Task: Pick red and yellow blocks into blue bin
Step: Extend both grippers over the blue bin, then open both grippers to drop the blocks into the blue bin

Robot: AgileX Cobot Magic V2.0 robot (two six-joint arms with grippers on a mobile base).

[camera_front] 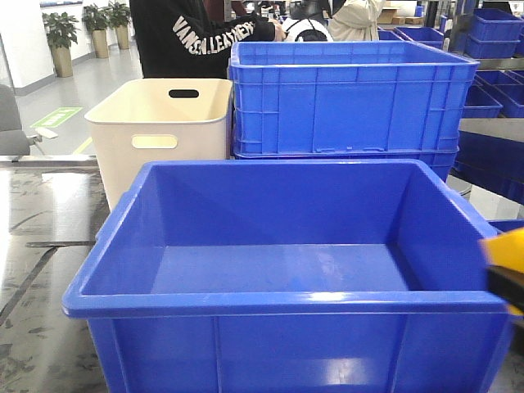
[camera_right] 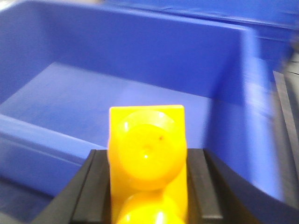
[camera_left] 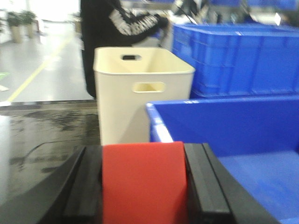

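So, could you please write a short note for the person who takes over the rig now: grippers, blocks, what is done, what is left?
Left gripper: shut on the red block, beside the blue bin's left wall, not yet over it.
Right gripper: shut on the yellow block, near the bin's right rim.
Done: both blocks are picked up.
Left: the bin looks empty, so bring each block over the opening and release it. The cream tub and ribbed blue crate behind are not the target.

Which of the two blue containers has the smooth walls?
The blue bin nearest the camera: smooth, tapering walls and a rolled rim. The blue crate behind it is ribbed and straight-walled.
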